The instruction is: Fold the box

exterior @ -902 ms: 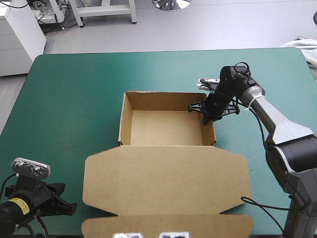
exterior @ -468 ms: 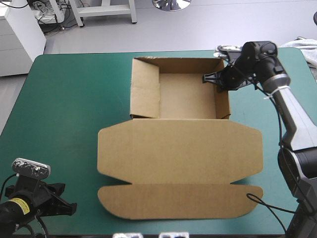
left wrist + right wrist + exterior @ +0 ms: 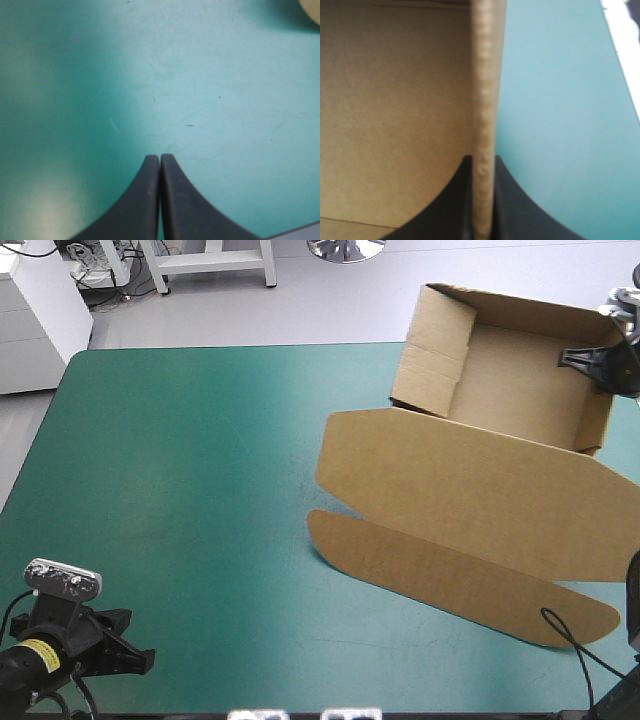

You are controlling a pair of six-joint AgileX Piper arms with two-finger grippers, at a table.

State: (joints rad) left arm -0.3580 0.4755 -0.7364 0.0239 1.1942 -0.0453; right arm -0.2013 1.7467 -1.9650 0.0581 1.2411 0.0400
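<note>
The brown box (image 3: 500, 390) is an open tray with its walls raised and its lid (image 3: 470, 500) opened flat, held tilted above the table's far right corner and partly past the far edge. My right gripper (image 3: 600, 362) is shut on the tray's right wall; in the right wrist view that wall (image 3: 484, 115) stands edge-on between my right gripper's (image 3: 482, 162) black fingers, the tray floor to one side. My left gripper (image 3: 160, 159) is shut and empty over bare teal-green cover, near the table's front left corner (image 3: 75, 645).
The lid's tuck flap (image 3: 450, 575) lies toward the table's front right. A pale edge (image 3: 311, 7) shows far ahead of the left gripper. The table's left half (image 3: 180, 490) is bare teal-green cover.
My right gripper has lifted and carried the box by its wall from the table's middle to the far right corner, turning it clockwise. The left arm stayed still.
</note>
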